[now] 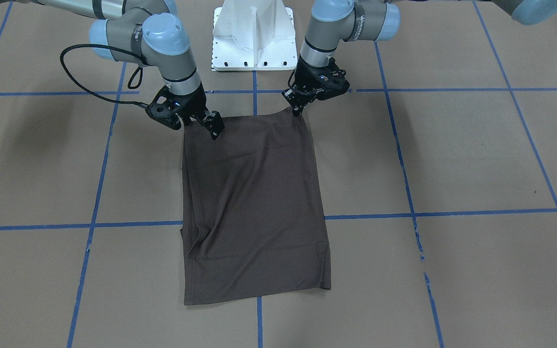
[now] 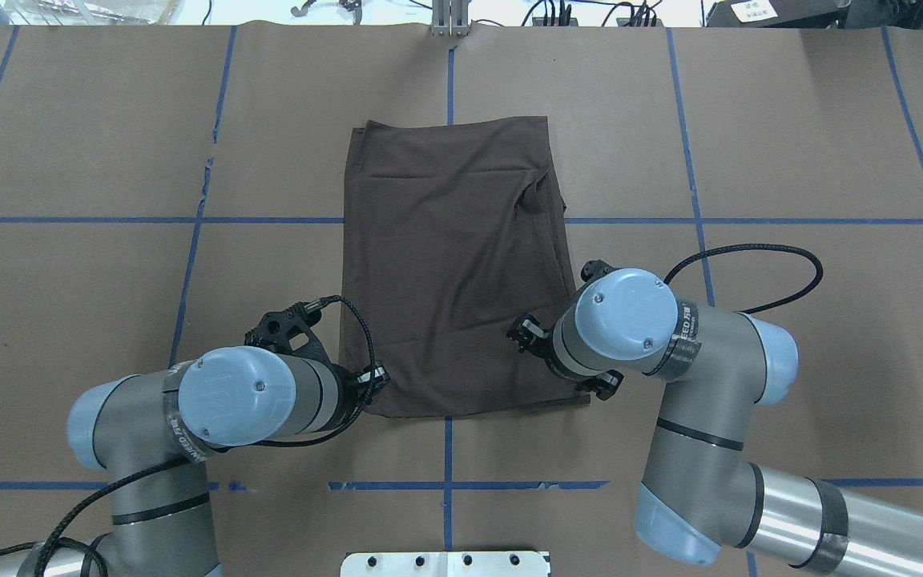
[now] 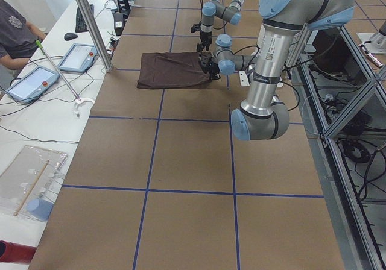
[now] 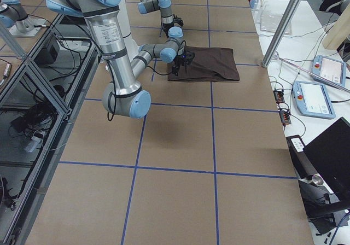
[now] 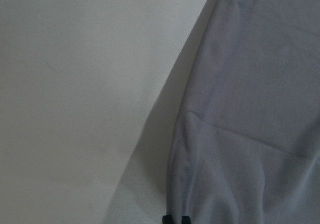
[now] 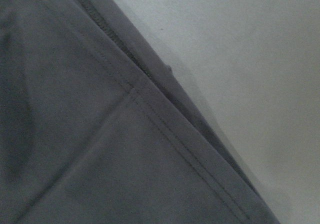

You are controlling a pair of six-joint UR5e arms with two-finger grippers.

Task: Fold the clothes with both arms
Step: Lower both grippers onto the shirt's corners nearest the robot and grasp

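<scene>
You have the dark brown T-shirt (image 1: 254, 203) lying on the worktop (image 1: 452, 154), folded into a tall rectangle. It sits in the middle, across a blue tape line (image 1: 370, 216), with one short edge toward the white pedestal (image 1: 253, 34).

The left arm (image 2: 237, 397) and the right arm (image 2: 630, 320) meet the shirt at that edge, one near each corner. Your left fingers (image 1: 298, 110) are pressed together on the corner at the robot's left, where the cloth is drawn to a small point. The left wrist view shows a crease running into two dark tips (image 5: 176, 219) at the bottom of the frame.

Your right fingers (image 1: 214, 128) sit over the same edge near the other corner. They are apart. The right wrist view shows only a stitched hem running diagonally over the worktop.

Along the robot's right side the folded layers are slightly offset, with a few wrinkles.
</scene>
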